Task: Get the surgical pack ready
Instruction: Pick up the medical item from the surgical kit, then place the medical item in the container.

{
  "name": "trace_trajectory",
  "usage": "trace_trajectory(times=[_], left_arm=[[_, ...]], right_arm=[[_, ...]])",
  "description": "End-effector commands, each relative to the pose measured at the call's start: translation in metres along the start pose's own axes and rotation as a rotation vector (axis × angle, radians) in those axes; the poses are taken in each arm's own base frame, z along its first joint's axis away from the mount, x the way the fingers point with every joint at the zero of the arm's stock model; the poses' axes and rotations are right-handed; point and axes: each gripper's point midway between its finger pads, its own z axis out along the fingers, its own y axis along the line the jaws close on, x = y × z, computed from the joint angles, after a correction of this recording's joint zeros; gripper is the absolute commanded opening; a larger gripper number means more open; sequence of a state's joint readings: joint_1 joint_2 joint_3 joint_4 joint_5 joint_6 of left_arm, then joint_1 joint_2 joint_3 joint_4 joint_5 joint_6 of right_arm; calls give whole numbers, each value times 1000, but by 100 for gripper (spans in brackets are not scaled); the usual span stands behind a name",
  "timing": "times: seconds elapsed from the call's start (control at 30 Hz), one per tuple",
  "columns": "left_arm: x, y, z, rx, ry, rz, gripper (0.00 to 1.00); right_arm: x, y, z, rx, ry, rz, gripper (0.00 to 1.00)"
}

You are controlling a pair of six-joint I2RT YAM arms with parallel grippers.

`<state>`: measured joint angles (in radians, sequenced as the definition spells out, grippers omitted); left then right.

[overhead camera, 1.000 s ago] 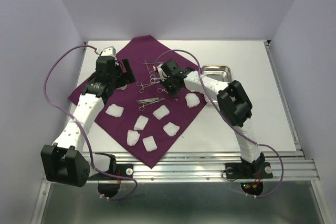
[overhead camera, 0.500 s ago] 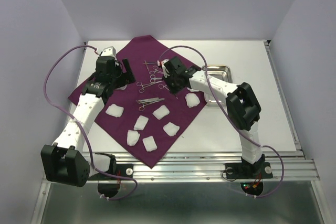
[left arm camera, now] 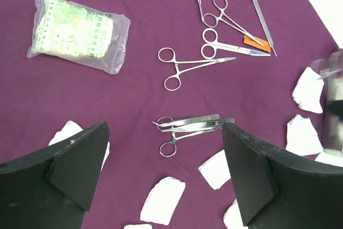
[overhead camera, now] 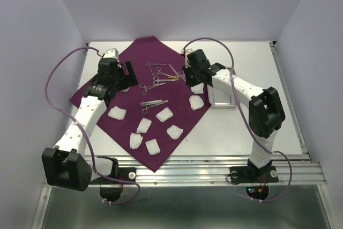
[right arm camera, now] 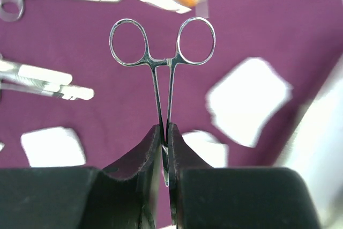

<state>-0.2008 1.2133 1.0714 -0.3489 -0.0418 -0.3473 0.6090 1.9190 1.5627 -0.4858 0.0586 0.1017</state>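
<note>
The surgical pack [overhead camera: 134, 116], a large deep-purple cloth, lies spread over the left half of the table, also filling the left wrist view [left arm camera: 134, 100]. My right gripper [right arm camera: 165, 130] is shut on the tips of a steel ring-handled clamp [right arm camera: 162, 52], held above the cloth's right edge [overhead camera: 187, 76]. My left gripper [left arm camera: 165, 130] hangs open over the cloth's upper left [overhead camera: 126, 73], with nothing between its fingers. Below it lie tweezers and a clamp [left arm camera: 190, 123].
A small steel tray [overhead camera: 221, 99] sits just right of the cloth, partly under my right arm. Several white gauze pads [overhead camera: 164, 114] are scattered on the cloth. More clamps and scissors [left arm camera: 230, 36] and a sealed packet [left arm camera: 77, 30] lie near its far end.
My right gripper has risen and swung right toward the steel tray, carrying the clamp. The left arm has stayed still.
</note>
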Motion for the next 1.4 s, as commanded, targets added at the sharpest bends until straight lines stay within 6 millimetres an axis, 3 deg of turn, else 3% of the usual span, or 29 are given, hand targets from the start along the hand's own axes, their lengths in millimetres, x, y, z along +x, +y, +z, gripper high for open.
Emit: trace_trajectory(times=[0.0,0.13,0.27,0.5,0.67,0.83,1.2,1.37], left_arm=[[-7,3,-6,-8,-36,14,99],[-8,4,-7,-13,-40,13,99],[-9,3,-7,-9,-43,11,99],[-10,2,-7,-5,-43,14,99],[-9,3,-6,-9,-40,19,99],[-9,2,-5,-5,-36,18,99],[-8,3,-4,-6,-34,14,99],[-7,2,-2,-4,-31,12,99]], right_arm=[[-47,-38,-35,37,-180,114,1],[-42,-77,-46,111,-193,204,1],[-22,-110,-50,184,-174,283,1],[25,-139,-43,264,-102,373,1],[56,-144,-34,272,-48,399,1],[70,-147,-25,274,-16,408,1],[86,-145,-10,265,30,410,2],[90,-145,-10,262,40,398,7]])
